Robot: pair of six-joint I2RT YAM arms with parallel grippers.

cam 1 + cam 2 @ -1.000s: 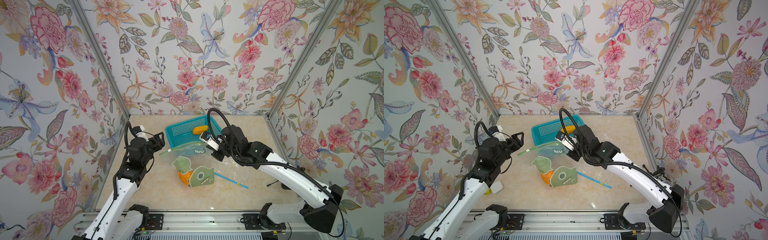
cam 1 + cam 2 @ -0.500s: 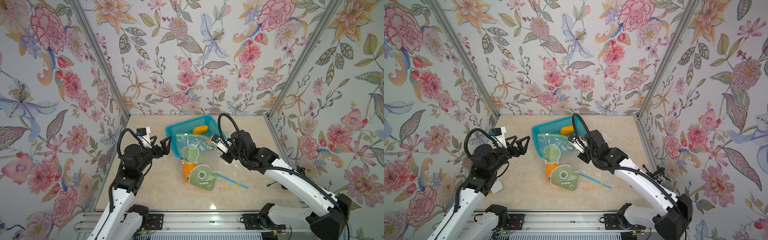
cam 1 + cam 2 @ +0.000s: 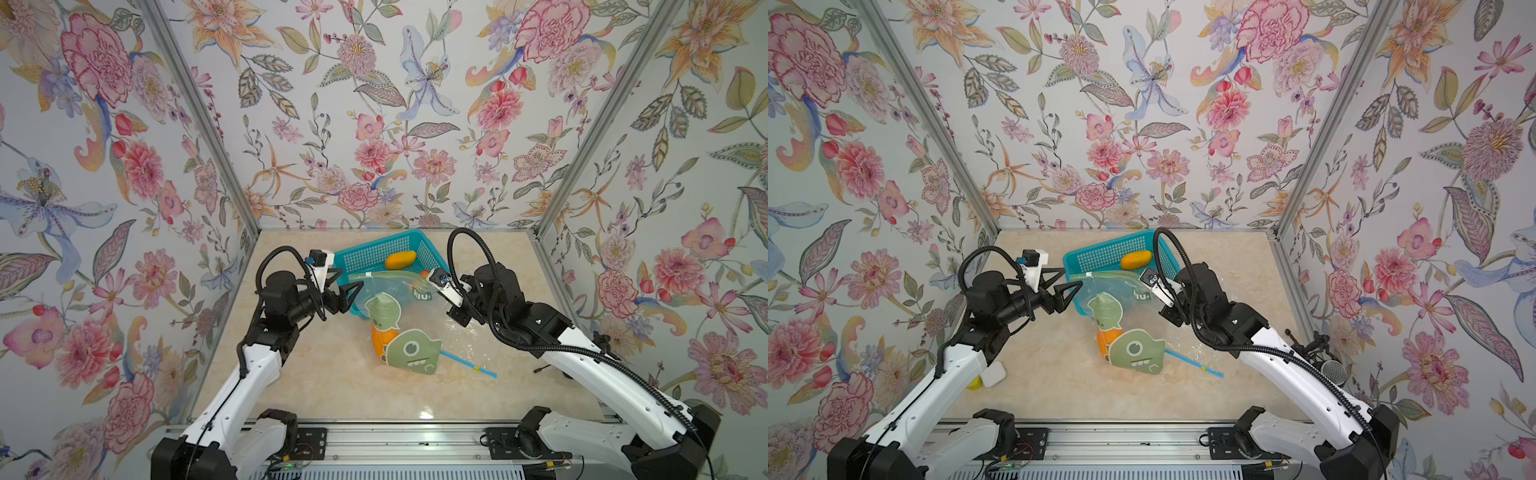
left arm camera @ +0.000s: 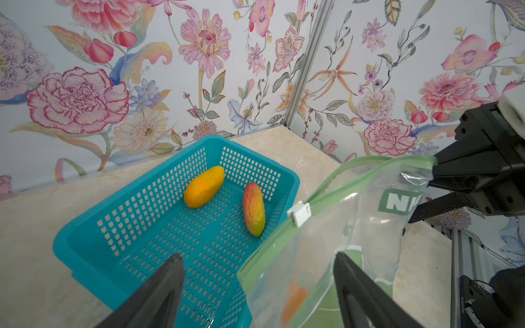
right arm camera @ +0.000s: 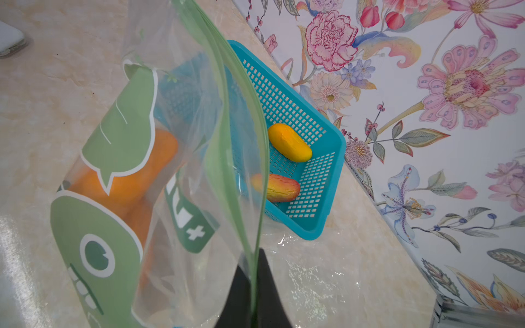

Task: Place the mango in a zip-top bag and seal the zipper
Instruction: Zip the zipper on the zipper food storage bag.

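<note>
With a mango (image 3: pixel 377 341) already inside the zip-top bag (image 3: pixel 415 316) at frame centre, my right hand (image 5: pixel 253 272) clenched on its green zipper (image 4: pixel 267 247) and my left hand (image 4: pixel 257 255) spread empty beside it, only sealing remains.

Both top views: high above front edge of tabletop (image 3: pixel 332 386), facing down and toward back edge, far off. Near-identical framing, sharing whole tabletop, both arms, basket (image 3: pixel 1100 257), zip-top bag (image 3: pixel 1125 291).
Left wrist view: close, low, facing across basket to back right corner, left gripper (image 4: pixel 257 255) in foreground.
Right wrist view: close, looking along bag's zipper past right gripper (image 5: pixel 253 267) toward basket.
Wrist views share basket, yellow mango (image 4: pixel 204 186), reddish mango (image 5: pixel 279 188), bag.
</note>
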